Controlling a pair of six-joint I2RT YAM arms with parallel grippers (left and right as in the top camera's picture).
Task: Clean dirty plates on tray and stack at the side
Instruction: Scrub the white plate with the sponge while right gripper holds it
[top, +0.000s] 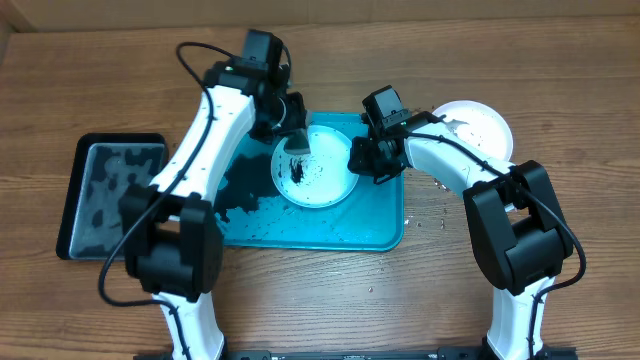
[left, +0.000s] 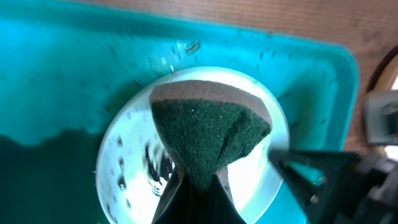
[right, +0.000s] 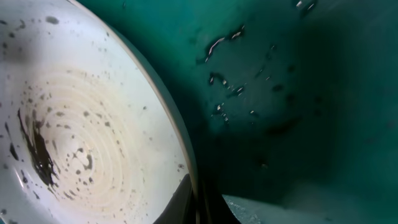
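On the turquoise tray (top: 340, 228), toward its upper middle, 1 pale round plate (top: 325, 185) is laid flat. Its ringed face is marked by a black smear (right: 37, 149) and scattered with many dark specks. Its exact tint cannot be settled, since it is read as bluish from overhead and as off-white from the wrist views. A scouring sponge (left: 208, 134), dark green on its face with a tan layer behind, is pinched tightly in the jaws of the left arm (top: 215, 115) and is held over the upper left part of the plate. The plate's right rim is clamped by the jaws of the right arm (top: 450, 160), which are drawn almost fully together, with the thin edge seen caught between them in the right wrist view.

A 2nd plate (top: 485, 125), white and speckled, is set on the counter (top: 300, 300) near the tray's upper right corner and is partly covered by the right arm. A dark puddle (top: 240, 190) is spread over the tray's left part, and droplets are seen on the tray floor. A smaller black tray (top: 70, 200), its inside mottled grey and black, is placed just beside the turquoise tray on the left. The counter is of brown wood grain, and a few small specks are scattered on it off the tray's right edge.
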